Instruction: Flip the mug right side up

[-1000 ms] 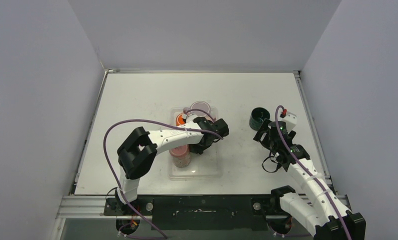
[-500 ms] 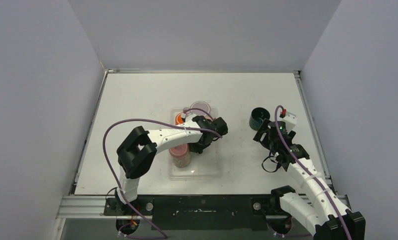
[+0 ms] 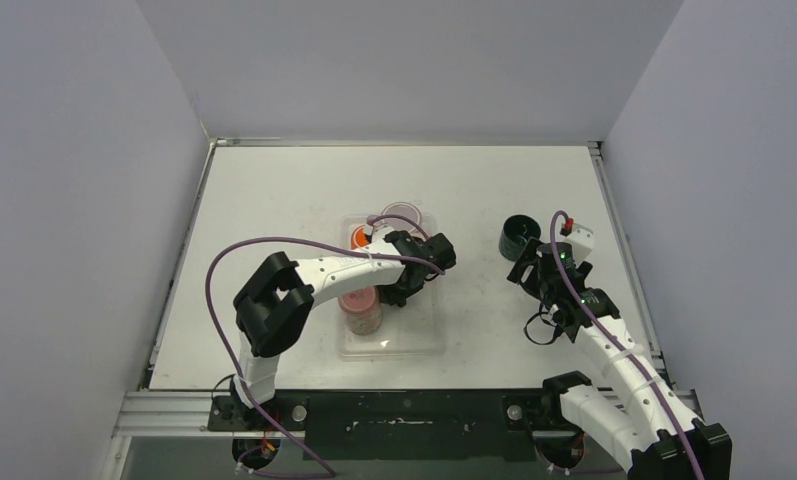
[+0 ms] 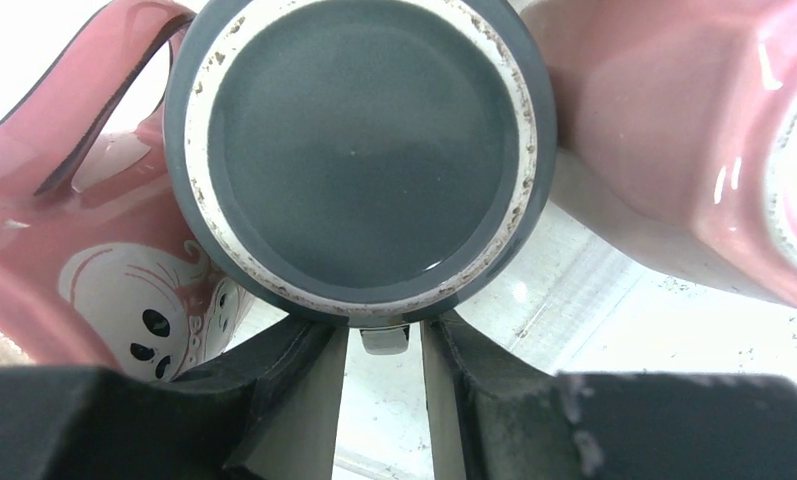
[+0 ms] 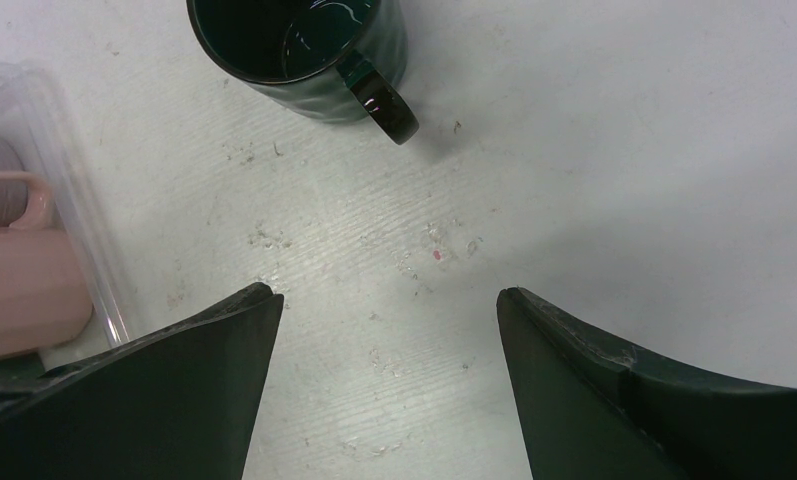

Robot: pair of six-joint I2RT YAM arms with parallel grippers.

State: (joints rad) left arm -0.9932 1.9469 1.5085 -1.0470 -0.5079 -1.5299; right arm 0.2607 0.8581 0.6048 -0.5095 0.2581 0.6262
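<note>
Table point(image 3: 274, 200) w/ tray point(image 3: 406, 338): L gripper point(image 4: 384, 335) covers grey mug point(image 4: 364, 150) from above.

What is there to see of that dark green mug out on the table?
The dark green mug stands upright, mouth up, on the white table. It looks like glossy glazed ceramic, with one loop handle turned toward the open right gripper, which hangs short of it. Its inside is dark; nothing shows in it. Only the table touches it.
</note>
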